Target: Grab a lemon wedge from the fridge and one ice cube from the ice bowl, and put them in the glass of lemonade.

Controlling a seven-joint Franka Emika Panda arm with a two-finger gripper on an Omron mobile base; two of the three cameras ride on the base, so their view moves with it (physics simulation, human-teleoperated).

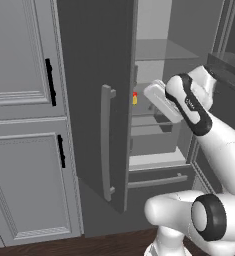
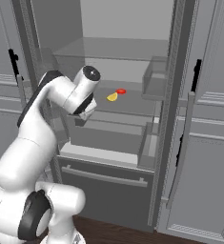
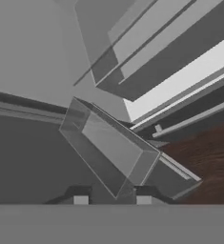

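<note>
Panelled cabinets (image 1: 24, 120), pale grey, black handles: left of the appliance. Fridge (image 1: 94, 75), dark grey, both doors swung open; left door bar handle (image 1: 107, 142) upright. Lower drawer (image 2: 104, 183), horizontal bar, closed. Gripper (image 3: 111, 199), inside the fridge opening near the left door; fingertips (image 3: 80, 198) apart, nothing between them. Lemon wedge (image 2: 112, 97), bright yellow, on an inner shelf; small red oval item (image 2: 121, 91) just beside it, right.

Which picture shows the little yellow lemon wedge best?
The right base view: the lemon wedge lies in plain sight on a shelf of the open fridge. In the left base view it is a yellow sliver behind the door's edge.
</note>
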